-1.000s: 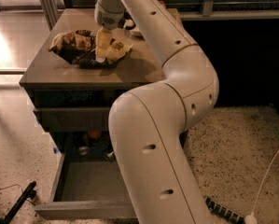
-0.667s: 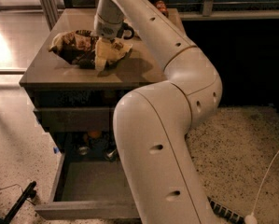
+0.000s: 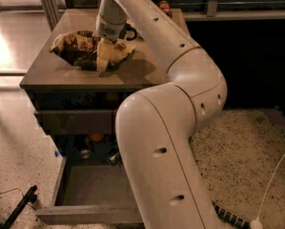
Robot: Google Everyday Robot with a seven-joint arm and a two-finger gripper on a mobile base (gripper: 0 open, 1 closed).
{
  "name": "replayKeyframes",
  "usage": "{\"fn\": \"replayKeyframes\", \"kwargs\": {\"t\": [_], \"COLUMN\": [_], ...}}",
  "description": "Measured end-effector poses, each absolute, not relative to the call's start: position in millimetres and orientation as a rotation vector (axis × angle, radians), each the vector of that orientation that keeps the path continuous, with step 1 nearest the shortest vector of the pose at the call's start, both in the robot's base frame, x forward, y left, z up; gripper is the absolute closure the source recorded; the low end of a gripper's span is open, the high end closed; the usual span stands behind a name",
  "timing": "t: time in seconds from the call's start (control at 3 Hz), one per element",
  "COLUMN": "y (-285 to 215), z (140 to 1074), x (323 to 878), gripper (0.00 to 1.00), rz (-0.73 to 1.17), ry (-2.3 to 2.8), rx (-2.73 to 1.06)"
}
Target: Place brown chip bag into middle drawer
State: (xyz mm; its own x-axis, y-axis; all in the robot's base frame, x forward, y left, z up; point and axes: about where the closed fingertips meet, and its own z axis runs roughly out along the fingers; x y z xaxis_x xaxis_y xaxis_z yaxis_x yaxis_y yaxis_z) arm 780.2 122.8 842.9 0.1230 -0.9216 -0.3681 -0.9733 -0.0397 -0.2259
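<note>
On the worktop point(image 3: 51, 78), toward 10 o'clock, the claw point(image 3: 103, 61) has sunk lower than a second ago and now presses into the brown chip bag point(image 3: 77, 51); its grip cannot be told. The bag lies unlifted. At 7 o'clock the middle drawer point(image 3: 85, 215) stands open, so grasp-and-lift probably comes next.

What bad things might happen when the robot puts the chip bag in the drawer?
1. The gripper is on the crumpled brown chip bag on the cabinet top; it might slip out on the way down.
2. The middle drawer sits low, under a closed drawer front, so the wide bag may snag there.
3. The arm passes near the small can and might bump it.
</note>
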Motion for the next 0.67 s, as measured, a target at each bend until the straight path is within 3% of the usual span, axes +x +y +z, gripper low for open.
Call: {"fn": "replayKeyframes", "kwargs": {"t": [0.33,0.67], "y": [122.8,122.8], "z": [842.9,842.9], "x": [780.2,780.2], "gripper": [0.46,0.69], "rz": [0.169,0.169], "ry": [1.831,1.830], "rx": [-1.994,-1.994]}}
